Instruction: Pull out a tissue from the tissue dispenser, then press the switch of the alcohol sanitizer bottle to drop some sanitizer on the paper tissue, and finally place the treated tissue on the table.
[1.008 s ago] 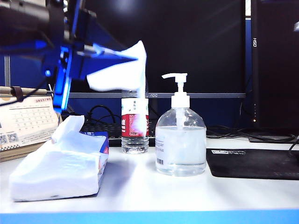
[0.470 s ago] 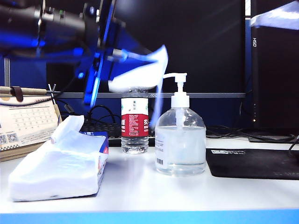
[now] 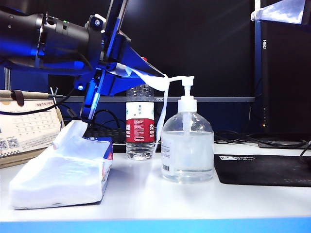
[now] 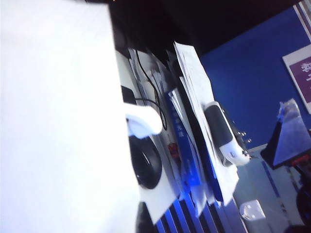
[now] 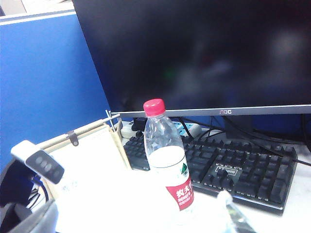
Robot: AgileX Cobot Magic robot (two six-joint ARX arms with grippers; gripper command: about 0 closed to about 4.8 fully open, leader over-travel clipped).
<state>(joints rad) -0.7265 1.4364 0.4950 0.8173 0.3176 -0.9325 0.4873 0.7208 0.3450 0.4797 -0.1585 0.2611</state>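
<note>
Left tool (image 3: 119,73) pinches the tissue (image 3: 163,97), which drapes by the switch (image 3: 184,81); right tool (image 3: 284,10) high at the side, spread unclear

Water bottle (image 3: 140,124) crowds sanitizer bottle (image 3: 187,153) behind-left; mouse mat (image 3: 265,170) side open.

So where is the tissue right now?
In the exterior view the tissue hangs in the air left of the middle, held by the left gripper, its end draped just under the pump nozzle of the sanitizer bottle.
</note>
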